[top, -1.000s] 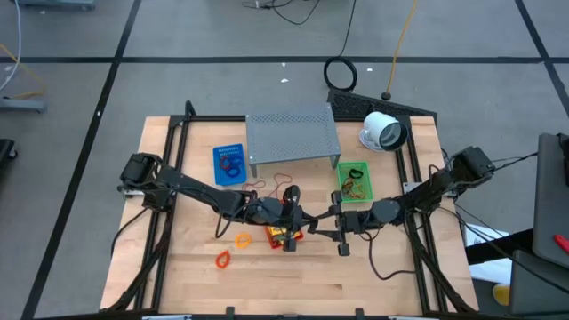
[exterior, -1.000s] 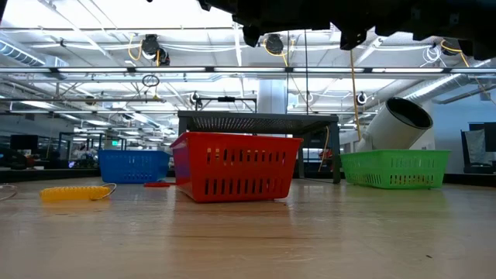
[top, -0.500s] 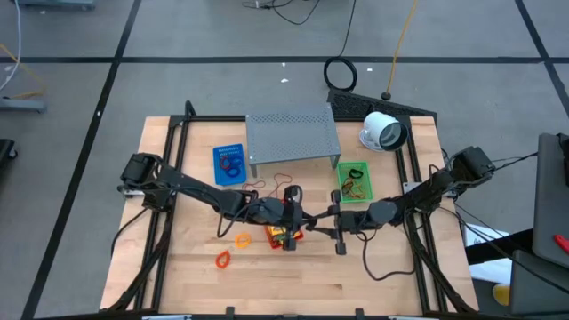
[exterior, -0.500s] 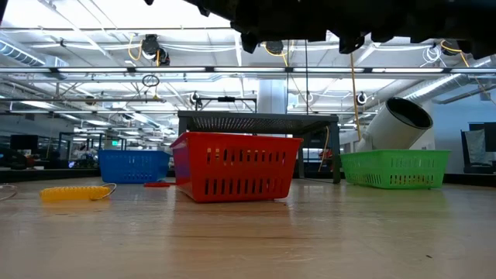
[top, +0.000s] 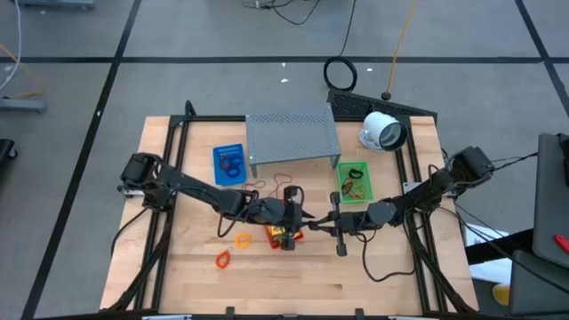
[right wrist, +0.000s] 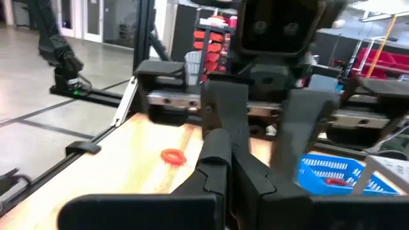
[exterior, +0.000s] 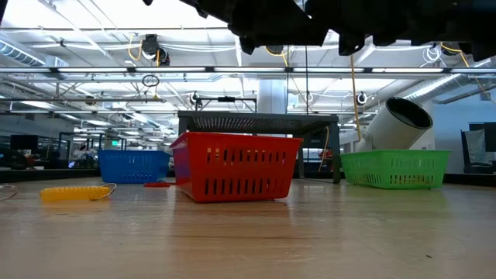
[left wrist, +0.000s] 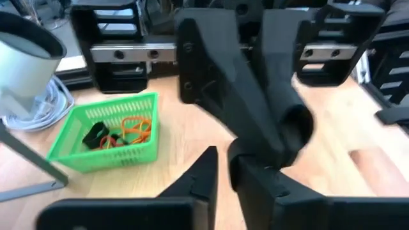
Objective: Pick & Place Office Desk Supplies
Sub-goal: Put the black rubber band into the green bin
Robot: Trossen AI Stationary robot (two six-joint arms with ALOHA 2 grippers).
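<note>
Your right gripper [top: 313, 228] has just snapped its jaws together beside the red basket [top: 284, 236], meeting the left gripper [top: 298, 220], whose jaws are parting, so a handover looks underway; I cannot make out the item.

you have the supplies spread across the middle of the table. an orange loop [top: 242, 238] lies flat on the bare wood, and a second orange-red loop [top: 222, 259] lies nearer the front edge, apart from it. thin red and orange bands [top: 283, 183] lie loose on the wood in front of the shelf. the blue basket [top: 229, 163] holds a dark loop and a red one. the green basket [top: 353, 181] holds orange bands [left wrist: 134, 127] with a black clip [left wrist: 96, 134] beside them. the red basket [exterior: 232, 165] sits at centre; you can't make out its contents. from table height, the orange loop looks yellow and coiled.
</note>
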